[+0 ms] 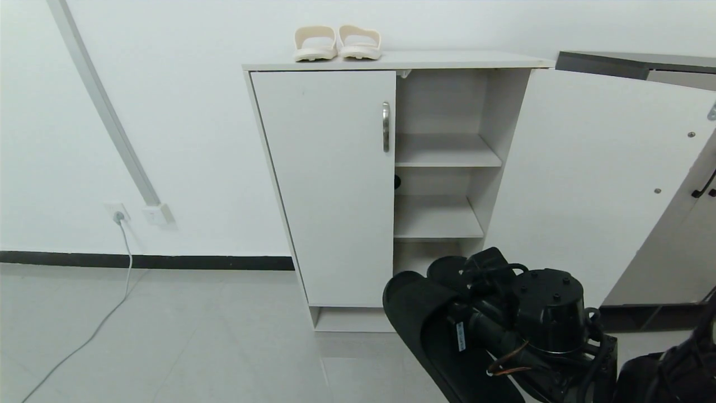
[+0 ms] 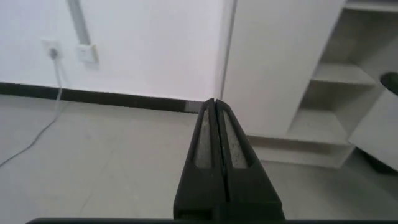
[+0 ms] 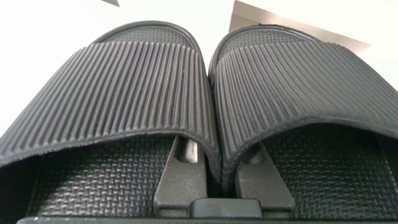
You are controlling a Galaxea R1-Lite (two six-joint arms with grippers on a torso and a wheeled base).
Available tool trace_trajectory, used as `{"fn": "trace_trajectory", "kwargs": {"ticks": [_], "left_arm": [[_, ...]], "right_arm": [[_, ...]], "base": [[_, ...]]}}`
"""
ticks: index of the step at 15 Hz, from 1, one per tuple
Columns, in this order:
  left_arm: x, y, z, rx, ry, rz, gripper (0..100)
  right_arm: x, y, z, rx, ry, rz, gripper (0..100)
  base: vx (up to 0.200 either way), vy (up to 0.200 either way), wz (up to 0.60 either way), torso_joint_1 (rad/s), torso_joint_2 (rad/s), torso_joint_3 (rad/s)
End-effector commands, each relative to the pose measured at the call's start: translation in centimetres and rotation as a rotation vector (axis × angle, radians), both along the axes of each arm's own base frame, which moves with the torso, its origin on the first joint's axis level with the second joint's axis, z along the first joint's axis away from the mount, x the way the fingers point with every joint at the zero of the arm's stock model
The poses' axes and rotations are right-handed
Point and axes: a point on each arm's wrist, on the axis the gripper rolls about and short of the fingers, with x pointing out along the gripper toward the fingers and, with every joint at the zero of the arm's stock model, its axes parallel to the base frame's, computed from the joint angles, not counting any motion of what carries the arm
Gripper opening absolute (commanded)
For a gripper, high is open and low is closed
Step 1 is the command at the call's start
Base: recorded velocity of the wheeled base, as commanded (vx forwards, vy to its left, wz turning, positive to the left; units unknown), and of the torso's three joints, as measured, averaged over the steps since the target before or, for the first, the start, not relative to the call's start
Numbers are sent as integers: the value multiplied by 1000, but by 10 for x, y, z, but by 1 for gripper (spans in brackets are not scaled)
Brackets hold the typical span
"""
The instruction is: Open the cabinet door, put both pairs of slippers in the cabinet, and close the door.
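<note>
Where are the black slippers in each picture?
Head view: black slippers low in the middle, in front of the open cabinet.
Left wrist view: a dark toe beside the shelves, likely theirs.
Right wrist view: up close, side by side, pinched by the right tool.
Shared landmark: the shelves, seen in the head and left wrist views.

Plain indoor room — white shoe cabinet (image 1: 324, 184), grey tiled floor (image 1: 196, 336), wall socket (image 1: 117, 214)
</note>
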Motion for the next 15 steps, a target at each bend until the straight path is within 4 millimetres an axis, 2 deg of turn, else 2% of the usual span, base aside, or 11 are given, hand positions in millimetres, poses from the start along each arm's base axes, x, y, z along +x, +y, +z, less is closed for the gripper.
{"fn": "trace_trajectory", "kwargs": {"ticks": [1,5,13,15], "left_arm": [[-1,-2,-6,34,23,-79,0],[-1,-2,-6,53,20,-91,0],[-1,-2,-6,47,20,-91,0],[-1,-2,-6,47,20,-91,0]], "right_arm": [[-1,1,0,0,0,6,0],[1,4,-1,-3,-8,-22,0],[33,51,-3,38,-108,-346,0],[38,58,-4,46,-119,-362,0]], "base": [[0,0,0,0,0,0],[0,0,0,0,0,0],[0,0,0,0,0,0],[0,0,0,0,0,0]]}}
